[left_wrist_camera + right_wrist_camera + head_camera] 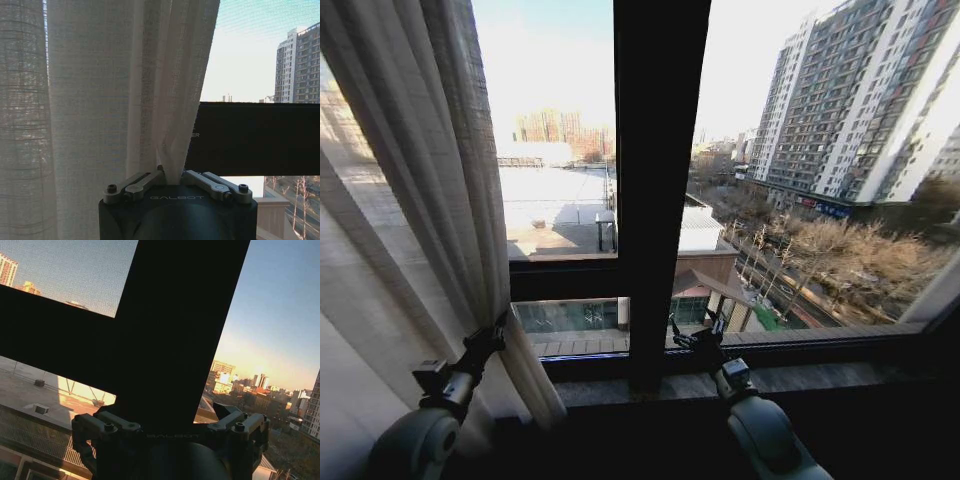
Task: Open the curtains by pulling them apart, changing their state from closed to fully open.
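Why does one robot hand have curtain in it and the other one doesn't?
The left end effector is shut on a fold of the sheer cream pleated curtain; the right end effector is open and holds nothing. The left sits at the curtain's edge; the right sits before the dark window frame. Both reach toward the window.

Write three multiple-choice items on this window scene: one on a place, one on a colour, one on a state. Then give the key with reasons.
1. Where does the curtain hang?
A. Robot's left of the window
B. Centre
C. Robot's right

2. What colour is the window frame?
A. White
B. Dark
C. Red

3. What is the left pincer doing?
A. Hanging open
B. Pinching curtain fabric
C. Gripping the frame

Key: 1 A, the panel is gathered at the left edge; 2 B, its bars look nearly black; 3 B, a fold rises from between its fingers. The right pincer sits open by the sill.
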You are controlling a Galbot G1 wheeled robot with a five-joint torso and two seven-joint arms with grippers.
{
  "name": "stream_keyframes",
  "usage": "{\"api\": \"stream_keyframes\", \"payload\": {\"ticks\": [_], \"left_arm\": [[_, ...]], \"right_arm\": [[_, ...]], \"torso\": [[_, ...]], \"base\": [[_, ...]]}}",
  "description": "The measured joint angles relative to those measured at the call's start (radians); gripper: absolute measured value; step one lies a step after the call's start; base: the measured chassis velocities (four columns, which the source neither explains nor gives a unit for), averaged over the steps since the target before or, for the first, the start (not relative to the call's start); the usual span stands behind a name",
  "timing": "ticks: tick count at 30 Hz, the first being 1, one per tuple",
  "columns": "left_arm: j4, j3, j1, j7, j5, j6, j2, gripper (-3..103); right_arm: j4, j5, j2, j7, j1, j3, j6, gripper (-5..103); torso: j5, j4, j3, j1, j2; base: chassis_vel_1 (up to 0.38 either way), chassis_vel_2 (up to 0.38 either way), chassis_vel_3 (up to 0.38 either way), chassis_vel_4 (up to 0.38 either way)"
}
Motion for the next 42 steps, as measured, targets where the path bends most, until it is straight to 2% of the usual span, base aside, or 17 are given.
{"api": "stream_keyframes", "payload": {"ticks": [25, 30, 42], "left_arm": [[-0.085, -0.024, 0.053, -0.007, 0.033, -0.018, -0.07, 0], [-0.116, -0.03, 0.072, -0.035, 0.052, -0.019, -0.105, 0], [-0.139, -0.047, 0.087, -0.043, 0.056, -0.02, -0.12, 0]], "right_arm": [[0.026, 0.001, -0.005, 0.0, -0.013, -0.023, 0.007, 100], [0.028, 0.002, -0.012, -0.002, -0.012, -0.027, 0.01, 100], [0.037, 0.003, -0.013, -0.003, -0.009, -0.041, 0.01, 100]], "torso": [[0.0003, -0.0001, 0.0, 0.0, 0.0], [0.0004, 0.0, 0.0, 0.0, 0.0], [0.0001, 0.0, 0.0, 0.0, 0.0]], "base": [[0.342, 0.343, -0.346, -0.346], [0.349, 0.346, -0.353, -0.347], [0.35, 0.359, -0.351, -0.363]]}}
